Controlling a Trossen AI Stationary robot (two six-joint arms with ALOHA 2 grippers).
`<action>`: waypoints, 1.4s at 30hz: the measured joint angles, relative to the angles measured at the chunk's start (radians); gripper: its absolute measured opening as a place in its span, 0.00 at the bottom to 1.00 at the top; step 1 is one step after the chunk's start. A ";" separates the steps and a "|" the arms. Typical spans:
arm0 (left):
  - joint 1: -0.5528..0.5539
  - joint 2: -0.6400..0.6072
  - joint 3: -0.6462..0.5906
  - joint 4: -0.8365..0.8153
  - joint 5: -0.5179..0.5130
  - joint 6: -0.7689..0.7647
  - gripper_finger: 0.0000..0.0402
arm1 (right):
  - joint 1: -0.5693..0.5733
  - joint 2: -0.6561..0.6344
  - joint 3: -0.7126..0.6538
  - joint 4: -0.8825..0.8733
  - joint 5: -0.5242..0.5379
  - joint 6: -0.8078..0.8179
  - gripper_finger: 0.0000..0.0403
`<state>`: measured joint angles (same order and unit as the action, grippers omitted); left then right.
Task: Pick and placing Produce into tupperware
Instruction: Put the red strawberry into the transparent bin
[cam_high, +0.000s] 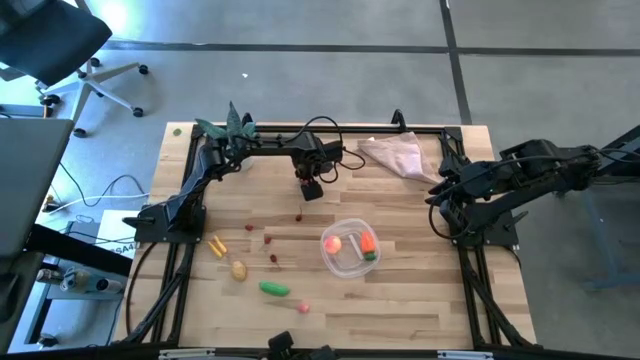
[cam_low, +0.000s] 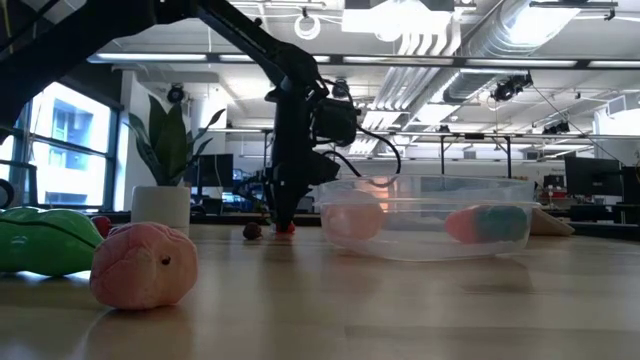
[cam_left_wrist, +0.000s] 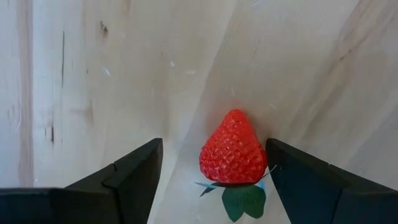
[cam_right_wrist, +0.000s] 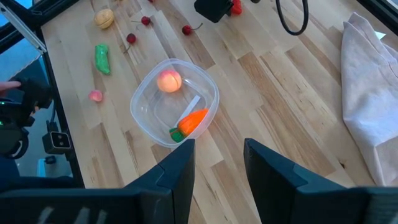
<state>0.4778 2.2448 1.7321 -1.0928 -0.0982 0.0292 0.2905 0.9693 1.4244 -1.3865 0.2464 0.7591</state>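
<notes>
The left gripper (cam_high: 309, 188) hangs over the upper centre of the high view, above the pale wood-grain table (cam_high: 420, 310). Its jaws stand open on either side of a strawberry (cam_left_wrist: 232, 149) — a red, dimpled, cone-shaped piece with green leaves at its base — and the wrist view shows a gap between the berry and only the left of the dark, wedge-shaped fingers (cam_left_wrist: 134, 171). The berry rests on the wood.

The tupperware (cam_high: 349, 247), a shallow round tub of clear plastic, sits right of centre in the high view. Inside it lie a round pink-orange fruit (cam_high: 332, 243) and an orange carrot (cam_high: 368, 243) with a green end, well apart from the left gripper.

Loose produce lies in the lower left part of the table:
- a smooth green pod (cam_high: 274, 289) near the lower centre;
- a beige potato (cam_high: 239, 270) and a yellow piece (cam_high: 216, 245) up-left of it;
- a small pink lumpy piece (cam_high: 303, 307) just right of the pod;
- tiny dark-red bits (cam_high: 272, 259) scattered between the tub and the yellow piece.

The right gripper (cam_right_wrist: 219, 163) waits at the right edge of the table, jaws open and empty — the tub shows beyond its fingers.

A crumpled pinkish cloth (cam_high: 395, 154) lies at the upper right, and a leafy plant (cam_high: 232, 125) stands at the upper left edge.
</notes>
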 joint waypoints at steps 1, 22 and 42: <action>0.000 0.000 0.000 0.001 0.000 0.000 0.69 | 0.000 0.000 0.000 0.000 0.000 0.000 0.32; 0.000 0.000 0.000 0.021 0.061 0.001 0.36 | 0.000 0.000 0.000 0.000 0.000 0.000 0.32; 0.000 -0.001 0.000 0.016 0.061 -0.007 0.34 | 0.000 0.000 0.000 0.000 0.000 0.000 0.32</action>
<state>0.4774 2.2440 1.7321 -1.0767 -0.0374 0.0221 0.2905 0.9693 1.4244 -1.3865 0.2465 0.7593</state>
